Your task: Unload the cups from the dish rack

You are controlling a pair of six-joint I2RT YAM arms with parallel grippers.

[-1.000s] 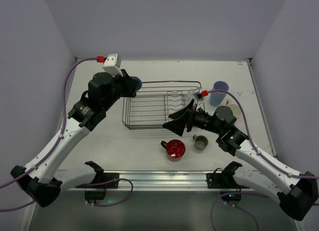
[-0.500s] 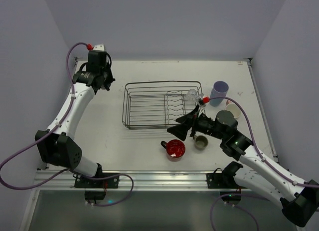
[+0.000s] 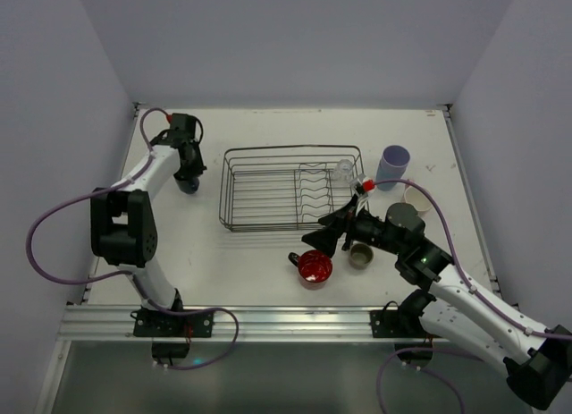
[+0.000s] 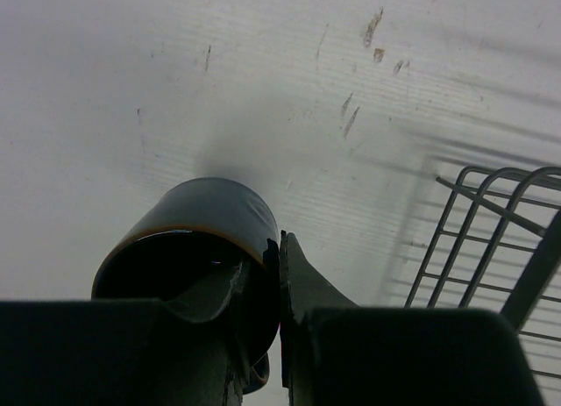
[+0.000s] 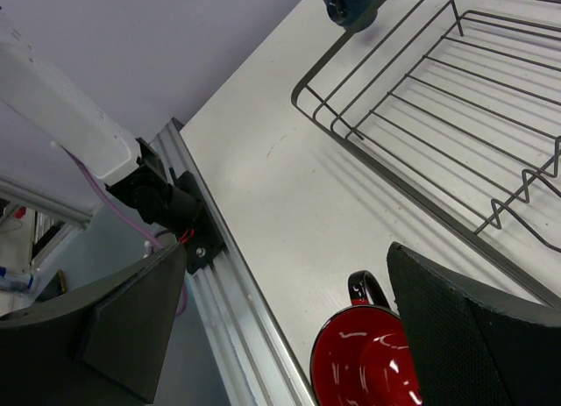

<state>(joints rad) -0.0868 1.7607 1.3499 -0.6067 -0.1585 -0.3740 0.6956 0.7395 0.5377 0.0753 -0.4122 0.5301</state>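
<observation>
The left hand (image 4: 270, 274) pinches the wall of the blue cup (image 4: 210, 213), one finger inside, likely to stand it on the worktop (image 4: 175, 73) left of the rack (image 3: 290, 149), while the right hand (image 3: 332, 232) hangs open above the red mug (image 3: 315, 266), free for the glass (image 3: 345, 170) in the rack.

White table (image 3: 268, 128) (scuffed), lilac walls (image 3: 295, 38)

The table (image 3: 268, 253) is viewed from above and behind the arm bases, facing down. The left wrist view is taken very near a dark cup (image 4: 193, 222), with a dish rack (image 4: 491, 239) corner at its right. The right wrist view is aimed across a red mug (image 5: 368, 366), the rack and the front rail (image 5: 237, 318); all are shared overhead.
</observation>
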